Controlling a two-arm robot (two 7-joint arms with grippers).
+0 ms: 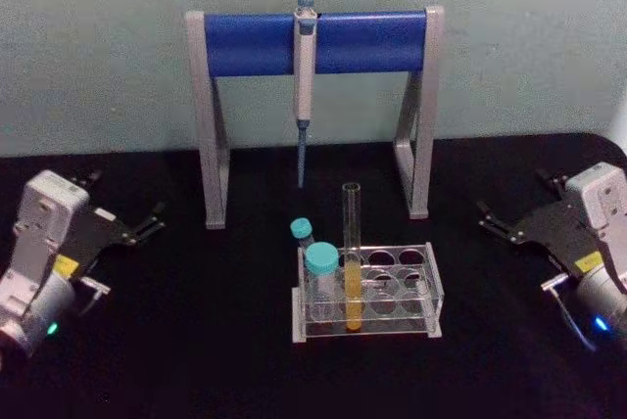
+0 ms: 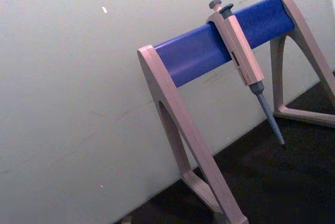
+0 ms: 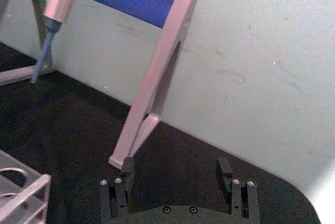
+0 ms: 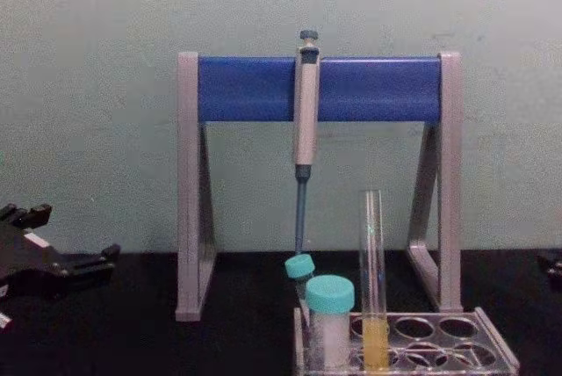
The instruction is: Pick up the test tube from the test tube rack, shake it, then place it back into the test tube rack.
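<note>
The test tube (image 1: 351, 243) stands straight up in the test tube rack (image 1: 432, 287), in the middle of the table, just beside a teal-capped tube (image 1: 320, 277). It is thin glass, so it looks light, slippery and easy to break. Pinch it softly on the bare top part, above the rack. The left gripper (image 1: 149, 223), by the table's left edge, and the right gripper (image 1: 493, 221), by the right edge, are open and hold nothing.

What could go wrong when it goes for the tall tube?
The test tube has no cap, so shaking may slosh its yellow liquid out. Teal-capped tubes stand close beside it at the test tube rack's end; a finger of the left gripper or right gripper, both open, off to the sides, might knock them.
</note>
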